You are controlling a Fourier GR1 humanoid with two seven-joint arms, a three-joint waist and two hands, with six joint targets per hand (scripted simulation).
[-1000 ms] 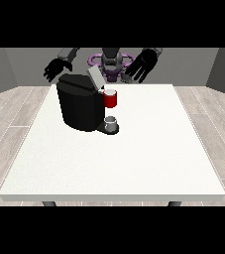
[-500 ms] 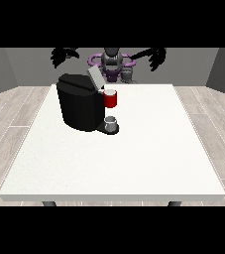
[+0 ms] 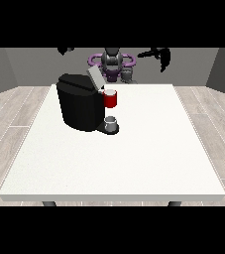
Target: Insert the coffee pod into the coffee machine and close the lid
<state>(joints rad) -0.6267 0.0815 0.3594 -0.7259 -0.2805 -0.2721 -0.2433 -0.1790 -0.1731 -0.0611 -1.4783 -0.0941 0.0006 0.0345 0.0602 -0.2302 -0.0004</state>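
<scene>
On smooth white table (image 3: 134, 163), boxy black coffee machine (image 3: 82, 106), lid raised.

The boxy black coffee machine (image 3: 82, 106) stands on the large white bench (image 3: 134, 158), left of centre and toward the robot's side. Its lid (image 3: 94, 78) tilts up at the top. A red thing at the machine (image 3: 111, 98) sits at its right side, above a small grey cup-shaped thing (image 3: 112, 122) on the machine's base. The robot's grey and purple torso (image 3: 112, 62) rises behind the bench's far edge.
</scene>
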